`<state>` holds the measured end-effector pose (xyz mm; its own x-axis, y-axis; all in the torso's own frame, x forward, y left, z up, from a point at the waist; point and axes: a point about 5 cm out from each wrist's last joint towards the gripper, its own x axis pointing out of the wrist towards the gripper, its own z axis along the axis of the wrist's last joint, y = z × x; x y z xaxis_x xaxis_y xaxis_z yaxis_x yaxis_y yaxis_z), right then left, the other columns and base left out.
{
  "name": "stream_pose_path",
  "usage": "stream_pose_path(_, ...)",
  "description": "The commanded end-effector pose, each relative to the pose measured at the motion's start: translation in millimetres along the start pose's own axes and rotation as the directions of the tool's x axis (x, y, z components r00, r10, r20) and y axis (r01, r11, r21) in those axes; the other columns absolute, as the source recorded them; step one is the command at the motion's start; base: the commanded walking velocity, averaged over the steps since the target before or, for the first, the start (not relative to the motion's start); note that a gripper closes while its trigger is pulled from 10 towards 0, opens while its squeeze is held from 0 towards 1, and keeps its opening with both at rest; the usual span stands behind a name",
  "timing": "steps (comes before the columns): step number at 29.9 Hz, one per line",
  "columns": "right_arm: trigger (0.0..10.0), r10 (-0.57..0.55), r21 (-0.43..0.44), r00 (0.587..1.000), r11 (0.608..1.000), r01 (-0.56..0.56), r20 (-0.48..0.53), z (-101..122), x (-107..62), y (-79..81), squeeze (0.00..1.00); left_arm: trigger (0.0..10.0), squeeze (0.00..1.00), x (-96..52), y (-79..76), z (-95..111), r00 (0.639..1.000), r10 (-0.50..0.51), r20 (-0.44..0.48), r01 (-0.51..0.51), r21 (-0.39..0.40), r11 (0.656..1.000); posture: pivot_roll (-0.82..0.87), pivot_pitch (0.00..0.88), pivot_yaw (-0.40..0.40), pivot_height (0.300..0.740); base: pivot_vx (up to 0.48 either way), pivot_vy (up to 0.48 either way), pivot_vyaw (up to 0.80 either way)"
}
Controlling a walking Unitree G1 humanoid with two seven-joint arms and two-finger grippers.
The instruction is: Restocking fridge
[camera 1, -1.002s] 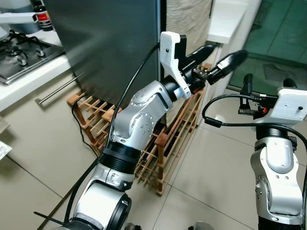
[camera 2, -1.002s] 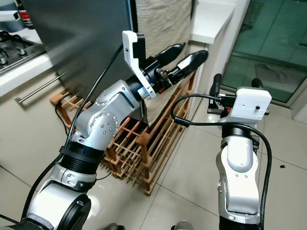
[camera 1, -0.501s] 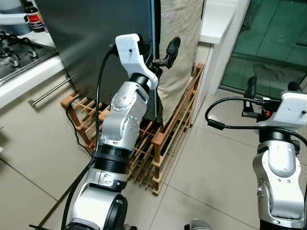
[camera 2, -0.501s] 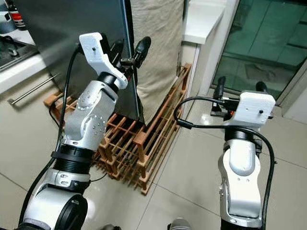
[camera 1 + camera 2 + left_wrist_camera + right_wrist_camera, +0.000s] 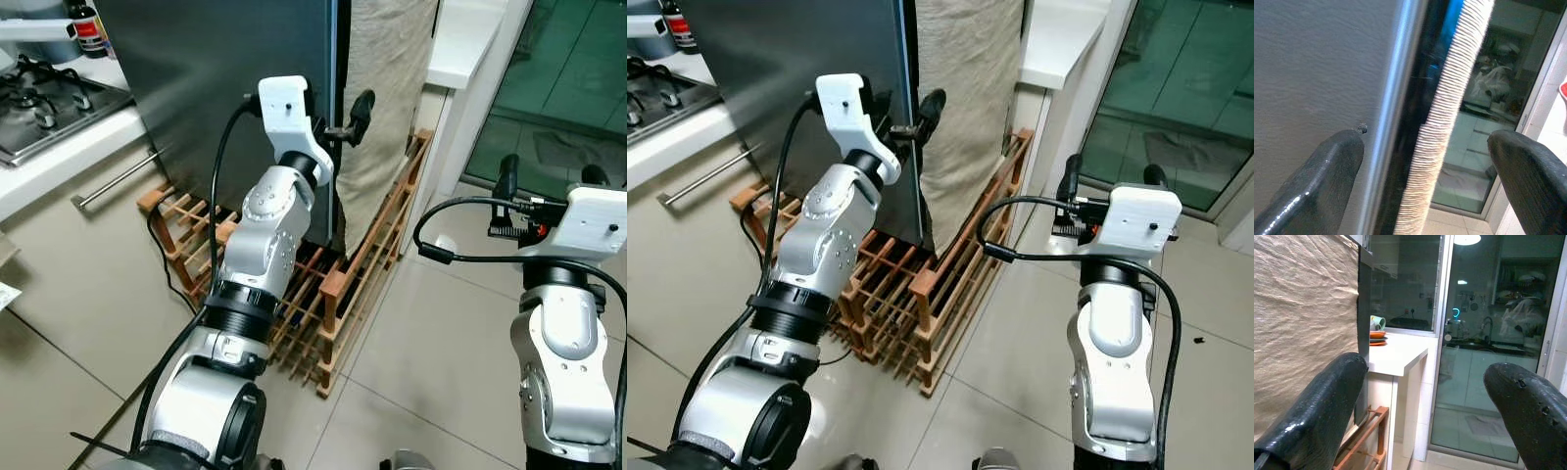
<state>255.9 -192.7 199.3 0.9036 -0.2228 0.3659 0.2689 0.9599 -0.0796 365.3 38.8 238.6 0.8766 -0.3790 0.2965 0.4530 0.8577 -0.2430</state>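
While one finger hides behind it, left hand (image 5: 1425, 161) straddles fridge door (image 5: 235, 98) edge

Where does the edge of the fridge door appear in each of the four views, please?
Left eye view: the fridge door edge runs down the upper middle, with the left gripper astride it.
Right eye view: upper middle, same gripper there.
Left wrist view: a pale strip between the two fingers.
Right wrist view: I cannot make it out.
Shared landmark: the beige cloth, also seen at and.
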Motion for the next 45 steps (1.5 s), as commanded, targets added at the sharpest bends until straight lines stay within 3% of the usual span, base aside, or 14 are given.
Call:
stream_pose_path(1, 10.0, -0.004, 0.008, 1.0, 1.0, 0.004, 0.014, 3, -0.6, 0.7, 0.0, 10.0, 0.0, 5.7, -11.2, 4, 1.0, -0.026, 0.015, 0.026, 0.001, 1.0, -0.24, 0.0, 0.083, 0.711, 0.0, 0.0, 0.0)
stream_pose_path(9, 10.0, -0.016, 0.002, 1.0, 1.0, 0.016, 0.001, 3, -7.8, 0.2, 0.0, 10.0, 0.0, 10.1, -20.8, 8, 0.998, -0.06, 0.031, 0.06, -0.014, 0.998, -0.26, 0.0, 0.094, 0.711, 0.0, 0.0, 0.0)
stream_pose_path(17, 10.0, -0.014, 0.005, 1.0, 1.0, 0.014, -0.006, 4, -14.0, 3.7, 0.0, 10.0, 0.0, 24.1, -26.0, 0, 1.0, 0.006, -0.013, -0.006, -0.013, 1.0, -0.27, 0.01, 0.115, 0.711, 0.0, 0.0, 0.0)
stream_pose_path(27, 10.0, -0.039, -0.001, 0.999, 0.999, 0.039, -0.031, 5, -23.6, 1.8, 0.0, 10.0, 0.0, 34.1, -33.2, 0, 0.999, 0.013, -0.034, -0.015, -0.055, 0.998, -0.29, 0.056, 0.136, 0.711, 0.0, 0.0, 0.0)
stream_pose_path(29, 10.0, -0.042, -0.004, 0.999, 0.999, 0.041, -0.035, 5, -24.7, 1.1, 0.0, 10.0, 0.0, 35.0, -39.9, -3, 0.999, -0.016, -0.041, 0.013, -0.073, 0.997, -0.29, 0.059, 0.136, 0.711, 0.0, 0.0, 0.0)
stream_pose_path(31, 10.0, -0.043, -0.005, 0.998, 0.999, 0.043, -0.037, 5, -25.3, 0.5, 0.0, 10.0, 0.0, 35.1, -52.5, -5, 0.993, -0.109, -0.034, 0.105, -0.102, 0.989, -0.29, 0.062, 0.137, 0.711, 0.0, 0.0, 0.0)
stream_pose_path(33, 10.0, -0.046, -0.005, 0.998, 0.999, 0.046, -0.041, 4, -26.3, 0.0, 0.0, 10.0, 0.0, 32.1, -83.1, -10, 0.95, -0.311, -0.028, 0.302, -0.169, 0.938, -0.29, 0.063, 0.139, 0.711, 0.0, 0.0, 0.0)
stream_pose_path(34, 10.0, -0.046, -0.005, 0.998, 0.999, 0.046, -0.041, 4, -26.3, 0.0, 0.0, 10.0, 0.0, 32.1, -83.1, -10, 0.95, -0.311, -0.028, 0.302, -0.169, 0.938, -0.29, 0.063, 0.139, 0.711, 0.0, 0.0, 0.0)
stream_pose_path(35, 10.0, -0.046, -0.005, 0.998, 0.999, 0.046, -0.045, 4, -26.2, 0.8, 0.0, 10.0, 0.0, 30.7, -100.9, -14, 0.922, -0.385, -0.035, 0.372, -0.192, 0.908, -0.29, 0.06, 0.139, 0.711, 0.0, 0.0, 0.0)
stream_pose_path(38, 10.0, -0.044, -0.005, 0.998, 0.999, 0.044, -0.04, 5, -24.7, 2.1, 0.0, 10.0, 0.0, 27.2, -121.0, -18, 0.892, -0.451, -0.019, 0.433, -0.245, 0.867, -0.3, 0.059, 0.143, 0.711, 0.0, 0.0, 0.0)
stream_pose_path(41, 10.0, -0.048, -0.006, 0.998, 0.999, 0.048, -0.038, 5, -24.1, 1.5, 0.0, 10.0, 0.0, 18.9, -142.1, -17, 0.836, -0.547, 0.027, 0.533, -0.271, 0.801, -0.3, 0.052, 0.141, 0.711, 0.0, 0.0, 0.0)
stream_pose_path(42, 10.0, -0.052, -0.006, 0.998, 0.999, 0.052, -0.036, 6, -23.9, 0.7, 0.0, 10.0, 0.0, 8.0, -159.1, -14, 0.772, -0.631, 0.079, 0.622, -0.301, 0.723, -0.3, 0.052, 0.141, 0.711, 0.0, 0.0, 0.0)
stream_pose_path(43, 10.0, -0.052, -0.006, 0.998, 0.999, 0.052, -0.036, 6, -23.9, 0.7, 0.0, 10.0, 0.0, 8.0, -159.1, -14, 0.772, -0.631, 0.079, 0.622, -0.301, 0.723, -0.3, 0.052, 0.141, 0.711, 0.0, 0.0, 0.0)
stream_pose_path(45, 10.0, -0.055, -0.008, 0.998, 0.998, 0.055, -0.035, 5, -23.2, -0.6, 0.0, 10.0, 0.0, 2.2, -167.6, -11, 0.727, -0.678, 0.112, 0.671, -0.33, 0.664, -0.3, 0.041, 0.128, 0.711, 0.0, 0.0, 0.0)
